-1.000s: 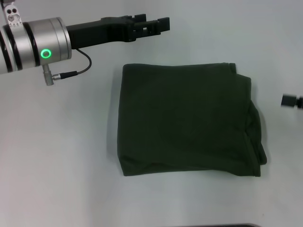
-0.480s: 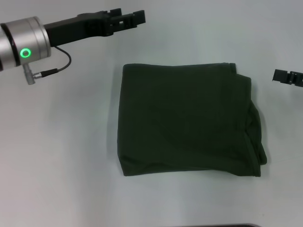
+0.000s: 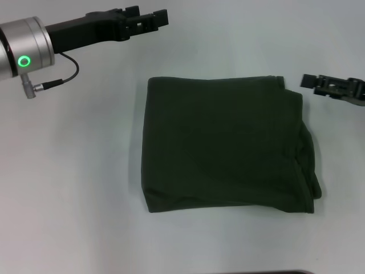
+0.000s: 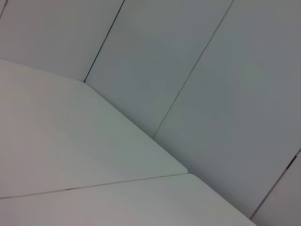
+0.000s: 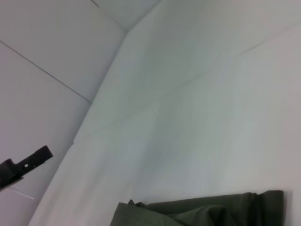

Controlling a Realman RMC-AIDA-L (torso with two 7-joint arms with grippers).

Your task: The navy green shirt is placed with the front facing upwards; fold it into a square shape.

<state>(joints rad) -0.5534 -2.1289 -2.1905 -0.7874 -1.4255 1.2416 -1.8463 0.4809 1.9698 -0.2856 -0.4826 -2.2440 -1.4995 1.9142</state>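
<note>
Shirt (image 3: 225,145): soft matt cloth, faintly creased. Table (image 3: 74,188): smooth, pale, low sheen. Left arm's cuff (image 3: 25,43): brushed metal; left gripper (image 3: 149,19): matt black plastic.

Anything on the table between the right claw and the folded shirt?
No. In the head view only bare white table separates the right claw from the navy green shirt.

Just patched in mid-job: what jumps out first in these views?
The dark green shirt, already folded into a rough square, lies in the middle of the pale table. The left gripper hangs beyond its far left corner, with a green ring light glowing on that arm. The right gripper sits just off the far right corner.
</note>
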